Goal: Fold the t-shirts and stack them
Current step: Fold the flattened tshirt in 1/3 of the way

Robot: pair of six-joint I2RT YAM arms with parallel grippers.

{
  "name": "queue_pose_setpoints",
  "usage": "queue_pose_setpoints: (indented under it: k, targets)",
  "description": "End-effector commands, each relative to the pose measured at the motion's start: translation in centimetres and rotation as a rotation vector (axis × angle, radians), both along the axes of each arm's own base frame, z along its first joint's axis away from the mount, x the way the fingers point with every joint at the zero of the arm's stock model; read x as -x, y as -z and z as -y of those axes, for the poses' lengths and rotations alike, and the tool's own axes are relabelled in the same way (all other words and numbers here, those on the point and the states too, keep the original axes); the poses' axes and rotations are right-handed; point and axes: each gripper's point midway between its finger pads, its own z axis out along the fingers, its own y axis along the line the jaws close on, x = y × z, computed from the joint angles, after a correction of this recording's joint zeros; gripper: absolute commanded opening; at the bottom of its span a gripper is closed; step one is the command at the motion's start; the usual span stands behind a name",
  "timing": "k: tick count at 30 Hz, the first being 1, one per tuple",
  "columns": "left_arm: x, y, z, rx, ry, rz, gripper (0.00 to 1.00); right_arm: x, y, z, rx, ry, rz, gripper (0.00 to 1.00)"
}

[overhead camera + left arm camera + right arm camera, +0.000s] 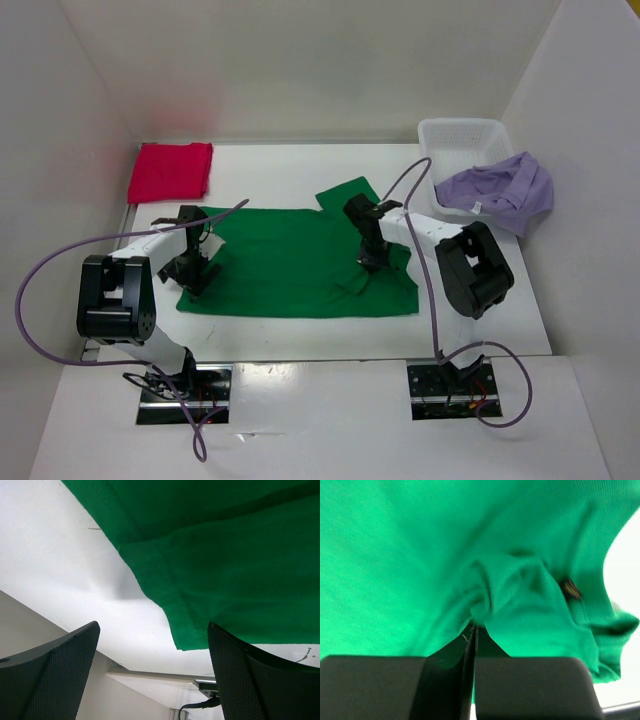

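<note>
right pincer (472,639) grips a bunch of green shirt (290,265); left pincer (152,630) spread at its corner.

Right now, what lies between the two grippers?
Only the green shirt, spread on the table, in the top view. The left gripper is open over its edge; the right gripper is shut on it.

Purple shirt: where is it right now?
Top view, far right: the purple shirt drapes over the near rim of the white basket, right of the green shirt.

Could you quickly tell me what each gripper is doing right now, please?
Left gripper: open, empty, above the green t-shirt edge.
Right gripper: closed, pinching the green t-shirt.
</note>
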Motion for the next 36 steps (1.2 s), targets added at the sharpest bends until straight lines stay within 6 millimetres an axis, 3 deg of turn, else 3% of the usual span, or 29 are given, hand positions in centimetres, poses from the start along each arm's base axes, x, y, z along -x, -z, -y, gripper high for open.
queue_pose_setpoints:
  k: [1,5,11,12,15,17,19,20,22,23,24,25,26,27,28,29,30,31,33,34,36]
  targets:
    - [-0.4,-0.8,-0.3,-0.012,-0.015,0.011,0.95,-3.5,-0.3,-0.9,0.04,-0.046,0.08,0.0]
    - [0.0,-0.7,-0.5,-0.029,-0.025,0.003,0.95,-5.2,-1.0,-1.9,0.036,-0.08,0.1,0.0]
    - [0.3,-0.7,-0.5,-0.029,-0.033,-0.005,0.95,-9.9,-2.5,-4.4,0.016,-0.13,0.179,0.0]
    - [0.3,-0.7,-0.5,-0.029,-0.033,-0.005,0.96,-11.4,-3.9,-5.3,-0.004,-0.139,0.222,0.0]
    - [0.5,-1.0,-0.9,-0.05,-0.035,-0.005,0.96,-12.8,-5.9,-5.9,-0.01,-0.153,0.275,0.0]
    - [0.4,-1.2,-0.9,-0.05,-0.035,0.004,1.0,-12.6,-7.6,-4.5,0.019,-0.132,0.293,0.0]
    - [0.0,-2.2,-1.1,-0.061,-0.027,0.033,1.0,-11.3,-7.9,-2.5,0.043,-0.111,0.274,0.0]
    - [-1.4,-3.7,-1.1,-0.061,-0.028,0.087,1.0,-9.5,-8.1,-0.8,0.048,-0.09,0.262,0.0]
    - [-4.1,-7.4,-1.2,-0.067,0.002,0.222,1.0,-7.9,-7.7,1.9,0.016,-0.015,0.234,0.0]
    - [-5.6,-9.5,-1.1,-0.057,0.022,0.29,1.0,-5.6,-7.1,3.5,0.003,0.003,0.205,0.0]
    - [-8.1,-13.9,0.1,-0.041,0.075,0.43,1.0,-4.7,-6.6,4.3,-0.058,0.044,0.177,0.0]
    - [-9.7,-16.1,1.7,0.004,0.173,0.502,1.0,-4.1,-6.3,4.4,-0.095,0.068,0.176,0.0]
    - [-10.5,-17.8,3.4,0.041,0.255,0.548,1.0,-2.0,-5.2,4.6,-0.116,0.075,0.145,0.0]
    - [-11.5,-19.9,7.1,0.089,0.392,0.609,1.0,-1.1,-4.7,4.0,-0.157,0.079,0.118,0.0]
    - [-11.7,-20.5,9.8,0.129,0.513,0.617,1.0,0.2,-3.2,4.1,-0.172,0.112,0.086,0.0]
    - [-12.0,-19.6,12.2,0.146,0.584,0.583,1.0,0.7,-2.5,4.2,-0.184,0.14,0.069,0.0]
    - [-10.9,-18.6,17.2,0.186,0.721,0.54,1.0,1.0,-2.1,4.4,-0.208,0.176,0.063,0.0]
    - [-10.2,-17.7,19.9,0.204,0.795,0.506,1.0,2.1,-0.6,5.1,-0.203,0.231,0.035,0.0]
    - [-7.9,-14.2,25.2,0.231,0.974,0.408,1.0,1.3,-0.6,6.0,-0.223,0.289,0.098,0.0]
    - [-5.4,-13.5,29.5,0.256,1.114,0.39,1.0,0.9,-0.3,7.1,-0.224,0.34,0.105,0.0]
    - [-3.7,-11.8,33.8,0.302,1.219,0.371,1.0,0.5,-0.7,8.2,-0.232,0.379,0.132,0.0]
